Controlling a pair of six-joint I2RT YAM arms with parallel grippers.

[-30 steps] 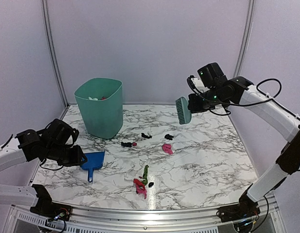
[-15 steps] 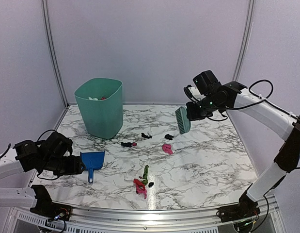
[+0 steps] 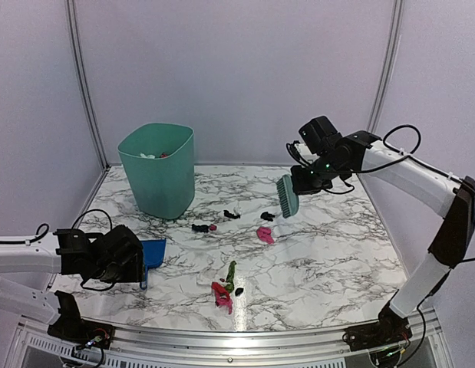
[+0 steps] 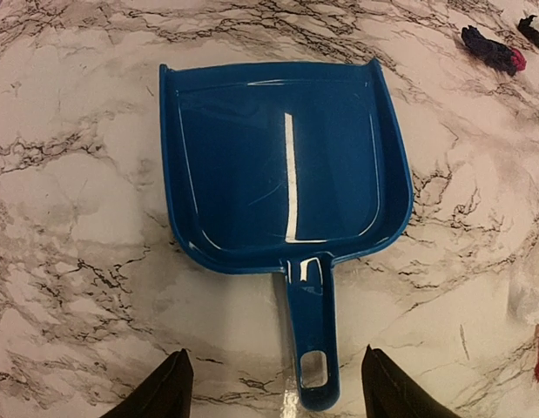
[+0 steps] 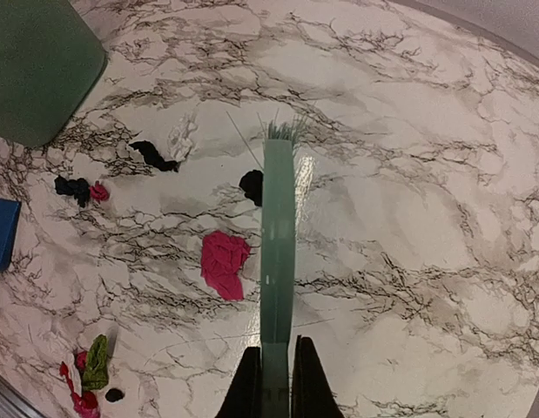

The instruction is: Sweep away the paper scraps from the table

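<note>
Paper scraps [image 3: 265, 234] lie on the table [image 3: 321, 253], all below and to the left of my right claw [image 3: 308, 178].

Right arm: reaches out over the far half of the table, elbow high, wrist turned down. The right claw is clamped on the handle of the green brush [image 3: 288, 196], which extends straight ahead of the fingers, bristles at the far end. The bristles do not touch the marble. In the right wrist view, a pink scrap [image 5: 224, 264] lies just left of the brush, and a black scrap [image 5: 251, 187] lies just beside the bristle end. Further left are a black and a white bit, then a black-and-pink pair. A green and red cluster [image 5: 97, 361] lies near the front edge, around the middle.

Left arm: low, forearm stretched along the near left side. The left claw [image 4: 273, 366] is spread apart, its fingers either side of the blue dustpan's [image 4: 286, 192] handle, gripping nothing. The pan lies flat, mouth away from the claw.

Edges and room: open marble runs right of the brush to the table's edge. The green bin [image 3: 158, 169] stands at the far left, well beyond the dustpan. A metal rail [image 3: 237, 333] borders the near edge.
</note>
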